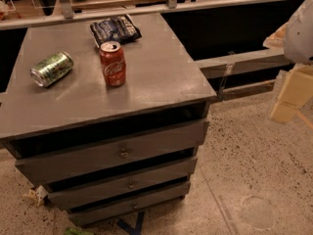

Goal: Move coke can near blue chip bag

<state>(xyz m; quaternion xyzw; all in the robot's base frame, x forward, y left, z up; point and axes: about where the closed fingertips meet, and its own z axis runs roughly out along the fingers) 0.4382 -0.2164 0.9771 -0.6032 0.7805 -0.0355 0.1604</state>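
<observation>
**Coke can (pixel 113 63), small, red aluminium, white script: nearly placed, easy to topple**

Nearest the camera, a grey cabinet (pixel 161 77) with three drawers (pixel 122 153) stands on a speckled floor (pixel 244 170). On its flat top, toward the left, a green patterned soda can (pixel 52 69) lies on its side. Near the middle, the coke can stands upright, silver top showing. Just behind it, by the far edge, lies the blue chip bag (pixel 115 29), a small, dark, glossy, wrinkled foil pack with white lettering. Whether can and bag touch cannot be told.

The gripper (pixel 288 94), cream-coloured, hangs at the right edge of the view. It is beyond the cabinet, over the floor and well apart from the can. Whether it is wide, narrow or holding anything cannot be told.

The can looks all but placed, so the main risk is needless contact. A sideways reach from the right could tip the tall can and send it rolling toward an edge. Pushing too far could shove the light bag off the back. A bump to the cabinet could set the green can rolling.
</observation>
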